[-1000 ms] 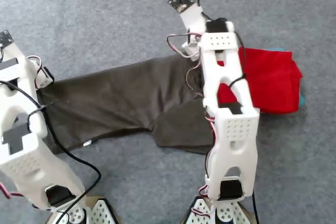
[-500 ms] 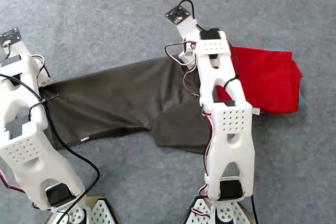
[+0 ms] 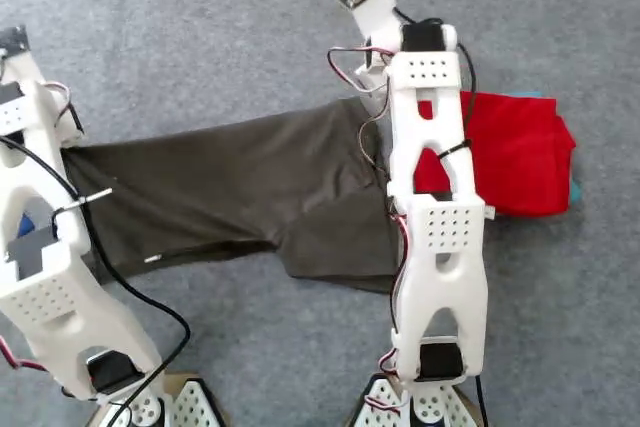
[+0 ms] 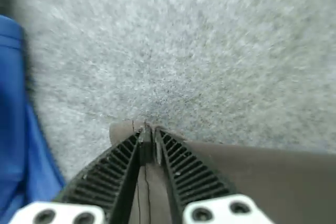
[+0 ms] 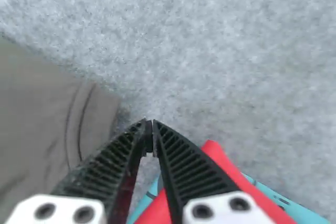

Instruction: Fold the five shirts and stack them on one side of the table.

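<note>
On the grey table [image 3: 200, 47], left jaws pinch the dark shirt [image 3: 250, 187]; right jaws closed, apparently empty.

We record a grey felt-covered table [image 3: 200, 37]. Lying directly on it are a dark brown cloth shirt [image 3: 230, 187], spread across the middle, and a folded teal garment [image 3: 573, 189] (beneath a folded red shirt [image 3: 520, 152]) at the right.

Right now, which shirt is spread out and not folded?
The dark brown shirt, stretched across the middle of the table. The red shirt beside it is folded small.
</note>
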